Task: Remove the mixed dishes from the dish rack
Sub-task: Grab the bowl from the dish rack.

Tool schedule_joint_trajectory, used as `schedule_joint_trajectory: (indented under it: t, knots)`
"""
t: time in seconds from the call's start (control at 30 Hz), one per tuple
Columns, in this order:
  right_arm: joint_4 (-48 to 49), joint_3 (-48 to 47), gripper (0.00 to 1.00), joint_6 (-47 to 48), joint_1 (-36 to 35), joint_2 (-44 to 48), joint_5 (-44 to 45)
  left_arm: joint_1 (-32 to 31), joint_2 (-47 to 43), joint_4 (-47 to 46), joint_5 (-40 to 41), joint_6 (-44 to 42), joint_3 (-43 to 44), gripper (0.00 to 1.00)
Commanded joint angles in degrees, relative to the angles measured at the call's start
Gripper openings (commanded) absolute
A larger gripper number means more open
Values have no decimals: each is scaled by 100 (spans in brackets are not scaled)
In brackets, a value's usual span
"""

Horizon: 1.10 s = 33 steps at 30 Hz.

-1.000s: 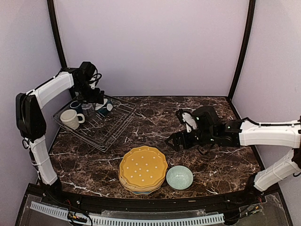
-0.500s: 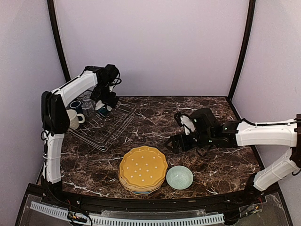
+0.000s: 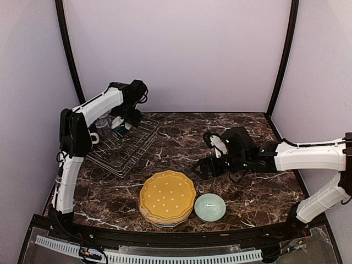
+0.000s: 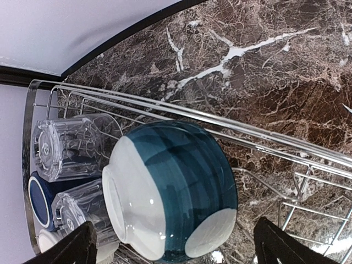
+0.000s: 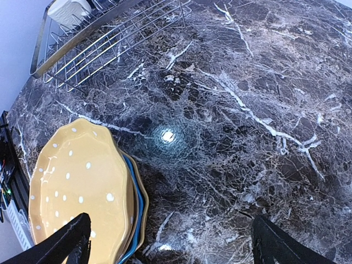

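Dishes lie in two groups on the brown, white-veined marble desk (image 3: 264, 187). Near the front edge sits one stack of scalloped plates (image 3: 166, 197). Three rims can be counted in the right wrist view: a glossy yellow one with white dots on top, a blue one under it, and a yellowish one at the bottom. Just to the right of the stack, close beside it, stands one small round pale bowl (image 3: 209, 207), upright. The dish rack (image 3: 124, 151), a shallow basket of thin silver wire with a grid bottom, sits at the far left of the desk. It holds five pieces: two clear glass tumblers (image 4: 66, 148) (image 4: 82, 214) lying side by side, one dark blue mug (image 4: 38, 201) just beyond them at the rack's end, one cream mug (image 5: 70, 10), and one rounded teal-and-white bowl (image 4: 176, 187) tipped on its side with its white foot toward the tumblers. The left hand (image 4: 176, 228) hangs over that tipped bowl with its fingers spread wide on either side, gripping nothing. The right hand (image 5: 171, 220) hovers above bare marble behind the pale bowl, to the right of the rack and the plates, its fingers also wide apart and empty.
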<state>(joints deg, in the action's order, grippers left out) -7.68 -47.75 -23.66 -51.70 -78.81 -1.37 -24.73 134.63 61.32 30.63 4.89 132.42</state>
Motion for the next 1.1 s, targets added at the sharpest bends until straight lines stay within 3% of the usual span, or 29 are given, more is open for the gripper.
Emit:
schedule_joint_trajectory:
  t: [0.0,0.53,1.07]
  knots:
    - [158,11,99,19,37,-104,-28,-77,109,-216,394,61,210,99]
    - [251,2,99,31,46,-350,-57,-137,687,-180,892,468,493,97]
    - [273,98,99,-5,55,-228,-39,-137,705,155,636,504,797,64]
